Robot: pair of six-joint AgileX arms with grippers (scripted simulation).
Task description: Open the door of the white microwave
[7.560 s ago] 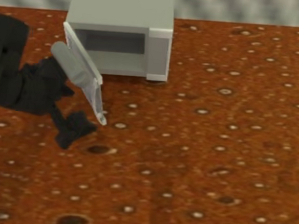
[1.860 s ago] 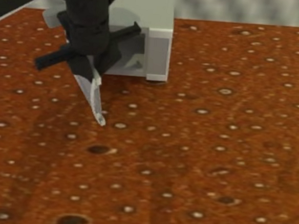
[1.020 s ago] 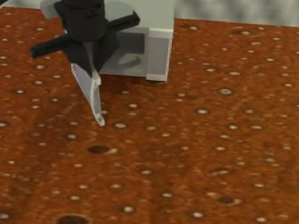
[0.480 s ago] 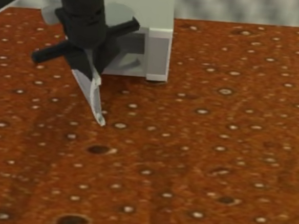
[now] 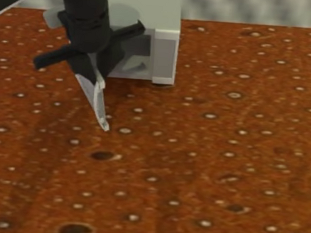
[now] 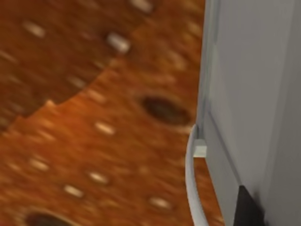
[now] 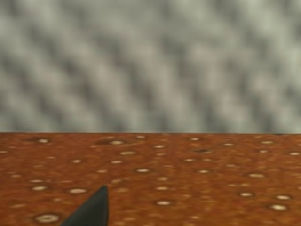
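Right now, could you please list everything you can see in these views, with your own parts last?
white microwave: one, off-white, at the far edge of the table, left of centre in the top view.
door: one, off-white, swung open, its free edge pointing toward the table's near side; handle bar along that edge.
control panel: one, grey strip, at the microwave front's right side.
table: one, mottled rust-brown, under everything.
back wall: one, grey.
left gripper: one, black, over the open door in front of the cavity.
right gripper: one dark fingertip in its wrist view only, parked off the top view.
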